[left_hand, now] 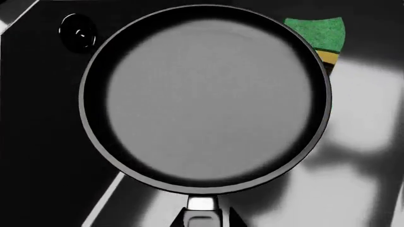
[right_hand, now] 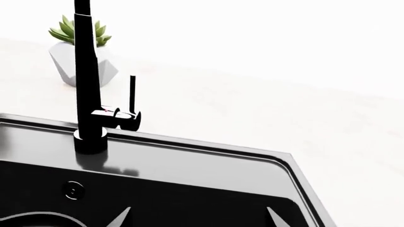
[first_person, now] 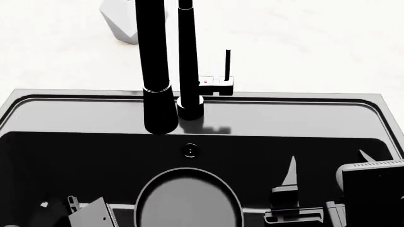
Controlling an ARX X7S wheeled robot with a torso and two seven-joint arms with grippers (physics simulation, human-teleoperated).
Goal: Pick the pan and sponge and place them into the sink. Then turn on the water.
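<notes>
The black pan (left_hand: pixel 208 94) with its grey inner surface fills the left wrist view, and my left gripper (left_hand: pixel 203 216) is shut on its handle, one dark finger on each side. The pan also shows in the head view (first_person: pixel 187 201), inside the black sink (first_person: pixel 75 142). The sponge (left_hand: pixel 319 38), green top over yellow, lies on the basin floor just beyond the pan's rim; it is hidden in the other views. My right gripper (right_hand: pixel 197 218) is open and empty over the right half of the sink (right_hand: pixel 208 189), also in the head view (first_person: pixel 325 168). No water runs from the faucet's spout (first_person: pixel 159 124).
The tall black faucet (first_person: pixel 187 56) stands behind the basin with its upright lever (first_person: pixel 227 64) to the right. An overflow hole (first_person: pixel 189 150) sits on the back wall. A round chrome-rimmed fitting (left_hand: pixel 77 32) lies near the pan. A potted plant (right_hand: pixel 82 56) stands on the white counter.
</notes>
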